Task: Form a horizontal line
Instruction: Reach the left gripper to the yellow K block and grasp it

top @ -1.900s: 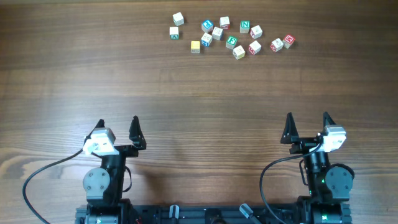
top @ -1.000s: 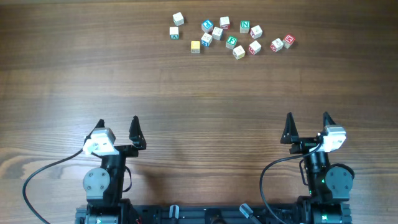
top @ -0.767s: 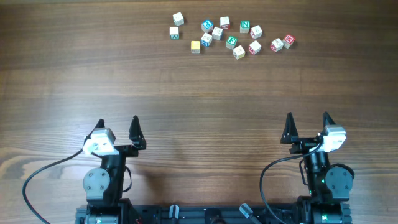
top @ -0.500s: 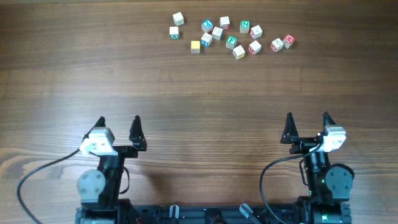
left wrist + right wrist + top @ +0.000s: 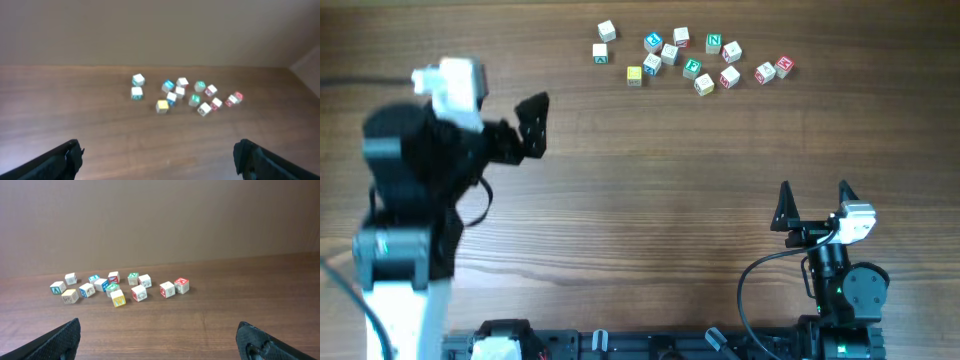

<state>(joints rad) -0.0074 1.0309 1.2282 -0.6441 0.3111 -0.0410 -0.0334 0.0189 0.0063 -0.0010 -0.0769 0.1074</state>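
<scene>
At the far edge of the tabletop (image 5: 620,180), the yellow cube (image 5: 634,73), the green cube (image 5: 692,67) lettered F and a pale cube (image 5: 606,30) sit apart among other letter cubes (image 5: 765,72). The left gripper (image 5: 159,155) hangs high with jaws spread and empty. The right gripper (image 5: 814,205) is near the base, jaws also spread.

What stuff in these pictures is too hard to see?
- Letters on the cubes: too small in the overhead view and blurred in the left wrist view.
- Left arm: smeared in the overhead view, so its shape is unclear.
- Left gripper: the bottom edge of the left wrist view cuts it off, and only the finger ends show.
- Right gripper: cut off the same way in the right wrist view.
- Cubes' far sides: hidden by the cubes themselves.
</scene>
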